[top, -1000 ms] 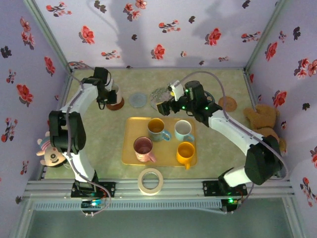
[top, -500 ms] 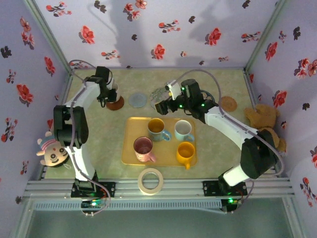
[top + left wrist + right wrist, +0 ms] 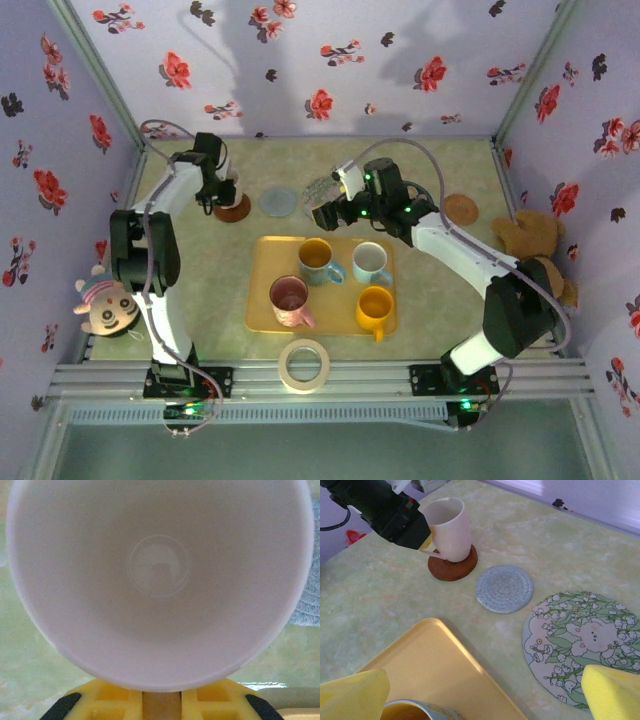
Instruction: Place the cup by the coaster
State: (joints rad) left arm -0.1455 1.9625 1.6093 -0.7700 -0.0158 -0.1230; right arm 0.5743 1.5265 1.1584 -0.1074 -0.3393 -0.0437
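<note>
— Item one, right gripper?
— Yellow fingers wide apart, holding nothing, above the far edge of the yellow tray; fingertips in view.
— Item two, left gripper?
— Clamped on the white cup, which leans on the brown coaster, far left of the bench. Exact contact point hidden.

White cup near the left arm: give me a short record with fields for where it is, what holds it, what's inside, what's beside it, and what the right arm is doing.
cup: white cup
place: on or just over the brown coaster; contact unclear
held by: left gripper, shut on the handle
inside: empty
beside: blue-grey coaster, apart from the brown one
right gripper: open, holding nothing, over the far edge of the yellow tray
</note>
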